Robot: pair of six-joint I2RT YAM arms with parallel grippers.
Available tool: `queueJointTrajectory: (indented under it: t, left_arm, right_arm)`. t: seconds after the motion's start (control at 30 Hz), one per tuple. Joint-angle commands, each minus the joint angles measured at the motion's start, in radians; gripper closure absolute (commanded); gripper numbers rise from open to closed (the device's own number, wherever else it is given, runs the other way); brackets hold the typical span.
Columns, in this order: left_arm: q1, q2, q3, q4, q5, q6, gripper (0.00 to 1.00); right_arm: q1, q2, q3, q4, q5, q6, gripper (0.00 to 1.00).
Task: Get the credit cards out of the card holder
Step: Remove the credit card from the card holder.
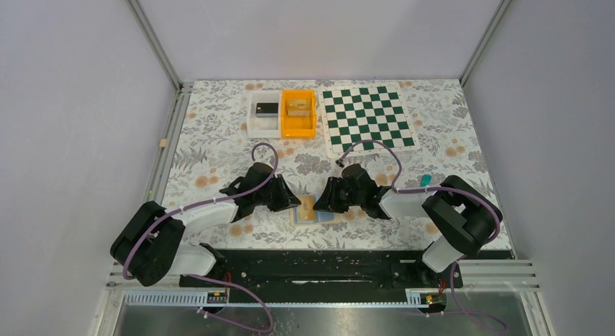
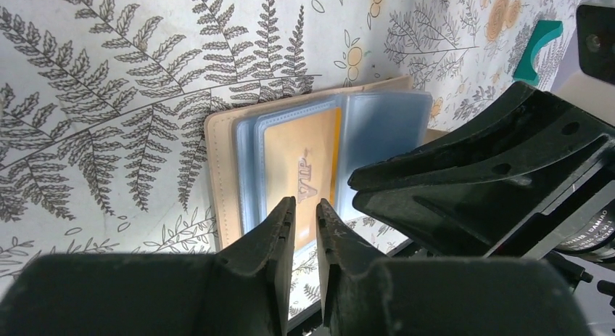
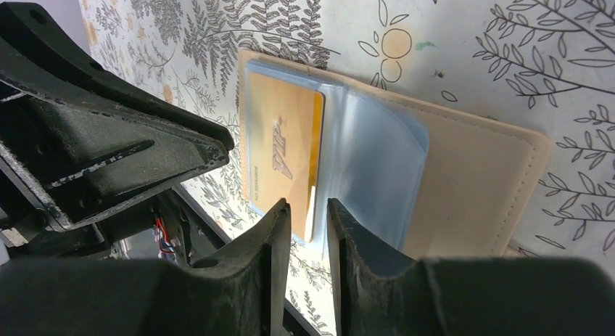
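The card holder point(image 1: 310, 210) lies open on the floral cloth between my two grippers, beige border outside and light-blue clear sleeves inside. In the left wrist view point(image 2: 220, 169) and the right wrist view point(image 3: 479, 183) a gold "VIP" card point(image 2: 304, 151) point(image 3: 279, 147) sits in the left sleeve, its right edge poking out. My left gripper point(image 1: 293, 201) point(image 2: 305, 209) hovers over the card's lower end, jaws a narrow gap apart with nothing between them. My right gripper point(image 1: 324, 202) point(image 3: 309, 212) is just above the card's right edge, jaws also a narrow gap apart, not clamped.
A white tray point(image 1: 254, 122) and an orange bin point(image 1: 299, 129) stand at the back, a green-and-white chessboard mat point(image 1: 367, 117) to their right. A small teal piece point(image 1: 426, 180) point(image 2: 540, 46) lies near the right arm. The black rail point(image 1: 319, 267) runs along the near edge.
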Motion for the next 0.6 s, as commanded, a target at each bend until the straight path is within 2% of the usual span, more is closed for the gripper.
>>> queueJointTrajectory:
  t: [0.0, 0.57]
  left_arm:
    - [-0.004, 0.034, -0.021, 0.076, 0.003, 0.035, 0.84]
    - [-0.004, 0.07, -0.087, 0.13, -0.01, 0.016, 0.83]
  right_arm:
    - [-0.005, 0.032, 0.046, 0.027, -0.031, -0.008, 0.68]
    - [-0.006, 0.089, 0.056, 0.072, -0.059, 0.002, 0.69]
